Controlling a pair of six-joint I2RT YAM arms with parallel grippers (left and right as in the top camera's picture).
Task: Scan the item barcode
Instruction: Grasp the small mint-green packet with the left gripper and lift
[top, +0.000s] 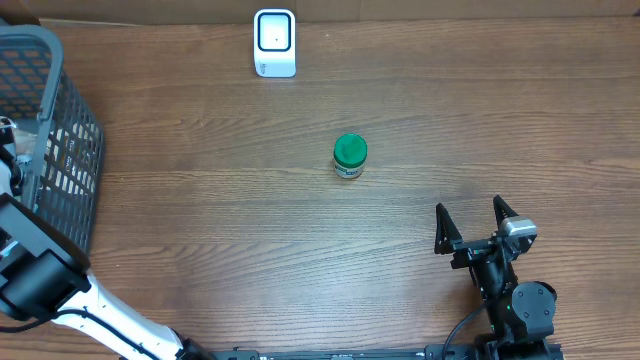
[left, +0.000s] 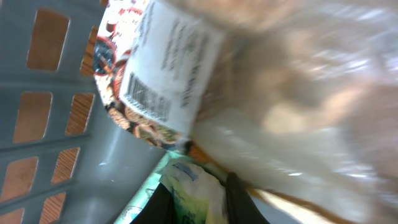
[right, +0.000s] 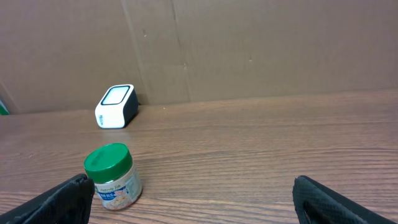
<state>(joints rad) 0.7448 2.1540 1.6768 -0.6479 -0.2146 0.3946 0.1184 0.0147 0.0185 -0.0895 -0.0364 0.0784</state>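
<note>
Brown wood-grain tabletop is seen, with a grey plastic mesh basket at 9 o'clock. Inside it, the left gripper is closed narrowly on a pale green crinkled packet. The right gripper is held wide and empty at 5 o'clock.

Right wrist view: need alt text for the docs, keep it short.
A small green-lidded jar stands upright on a wooden table at lower left, with a white barcode scanner farther back against a cardboard wall. The right claw, its two dark fingers spread wide at the bottom corners, holds nothing.
</note>
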